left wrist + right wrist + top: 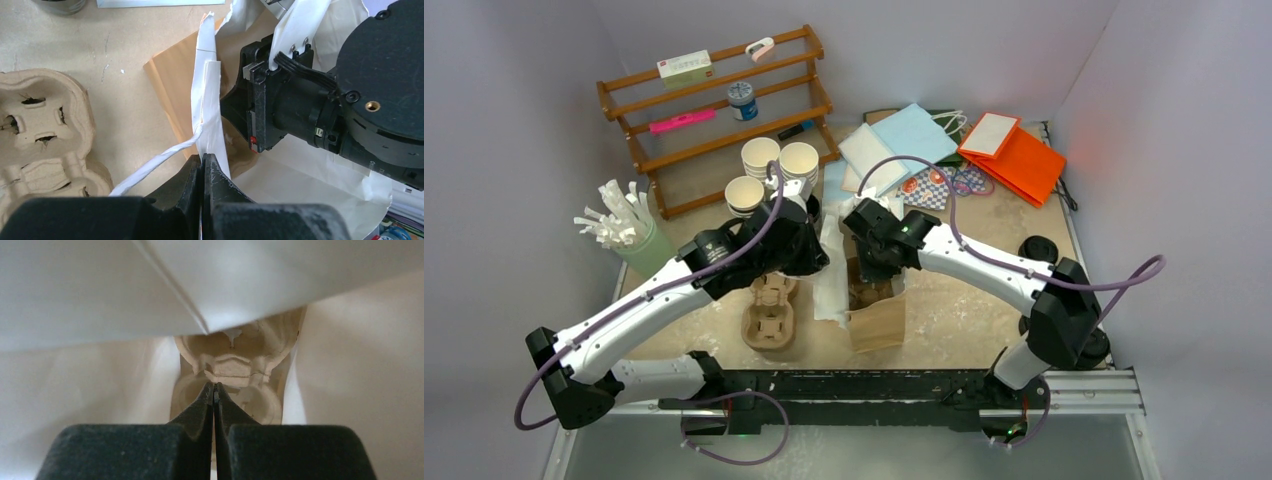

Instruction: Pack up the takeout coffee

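Tabletop (964,310) | white cup stacks: three | pulp trays (769,315): two | white bag (829,280): one

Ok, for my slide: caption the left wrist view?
Left gripper pinches the white paper bag at its rim, by the twisted handle; right arm reaches inside, pulp cup tray alongside.

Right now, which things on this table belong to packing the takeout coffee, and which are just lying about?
For the job:
paper cups
white paper bag
pulp cup trays

Lying about:
wooden rack
orange bag
straws
blue bags
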{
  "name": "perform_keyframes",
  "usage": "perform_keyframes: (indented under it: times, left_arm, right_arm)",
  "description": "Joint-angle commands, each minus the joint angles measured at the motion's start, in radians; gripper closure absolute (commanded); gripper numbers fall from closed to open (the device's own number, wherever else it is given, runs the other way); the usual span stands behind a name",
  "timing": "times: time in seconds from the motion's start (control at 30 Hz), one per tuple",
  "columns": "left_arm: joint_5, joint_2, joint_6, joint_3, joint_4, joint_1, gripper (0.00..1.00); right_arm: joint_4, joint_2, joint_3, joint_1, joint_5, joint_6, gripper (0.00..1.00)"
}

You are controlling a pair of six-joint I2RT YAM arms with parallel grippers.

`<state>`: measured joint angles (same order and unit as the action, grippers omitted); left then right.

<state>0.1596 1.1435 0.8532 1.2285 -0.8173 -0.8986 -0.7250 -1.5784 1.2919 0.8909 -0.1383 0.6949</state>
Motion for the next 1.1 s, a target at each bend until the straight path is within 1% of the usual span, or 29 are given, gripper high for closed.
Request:
perform_keyframes:
  times: [0.0,0.13,0.23,0.37,0.43,0.5,0.57,0.6,0.67,0.73,0.8,0.9,1.0,1.07]
  left_arm:
    - [-0.035,-0.029,-0.026,-0.050,0.016,-0.002,1.00]
    - [-0.031,-0.040,-0.048,-0.065,0.043,-0.002,1.00]
    - [-0.021,-0.046,-0.077,-0.067,0.043,-0.002,1.00]
    - [0.023,-0.065,-0.116,-0.079,0.053,-0.002,1.00]
    - [0.051,-0.074,-0.137,-0.083,0.078,-0.002,1.00]
    - [0.073,-0.060,-0.138,-0.059,0.097,-0.002,1.00]
    - [0.100,-0.021,-0.098,-0.016,0.085,-0.002,1.00]
    - [0.106,-0.002,-0.046,-0.005,0.086,-0.002,1.00]
    - [0.100,0.036,0.017,0.001,0.144,-0.002,1.00]
    - [0.097,0.077,0.046,0.019,0.190,-0.002,1.00]
    - [0.121,0.119,0.082,0.051,0.190,-0.001,1.00]
    - [0.124,0.147,0.138,0.056,0.223,0.010,1.00]
    - [0.119,0.152,0.147,0.057,0.243,0.027,1.00]
    - [0.115,0.155,0.138,0.070,0.225,0.038,1.00]
  right_arm:
    - [-0.043,-0.007,0.017,-0.001,0.012,-0.022,1.00]
    - [-0.063,-0.011,0.010,-0.001,0.016,-0.037,1.00]
    - [-0.024,-0.004,-0.031,-0.001,0.064,-0.079,1.00]
    - [-0.005,0.002,-0.026,-0.002,0.087,-0.165,1.00]
    - [0.006,0.020,-0.003,-0.002,0.066,-0.213,1.00]
    - [-0.003,0.018,0.056,-0.002,0.052,-0.247,1.00]
    - [-0.034,0.006,0.140,-0.002,0.041,-0.257,1.00]
    - [-0.059,-0.001,0.185,-0.001,0.034,-0.258,1.00]
    - [-0.085,-0.012,0.248,-0.002,0.026,-0.283,1.00]
    - [-0.120,-0.019,0.296,-0.004,-0.001,-0.301,1.00]
    - [-0.129,-0.019,0.310,-0.013,0.021,-0.313,1.00]
    - [-0.163,-0.014,0.309,-0.037,0.030,-0.302,1.00]
    - [-0.170,0.005,0.274,-0.078,0.042,-0.271,1.00]
    - [-0.152,0.013,0.246,-0.098,0.057,-0.250,1.00]
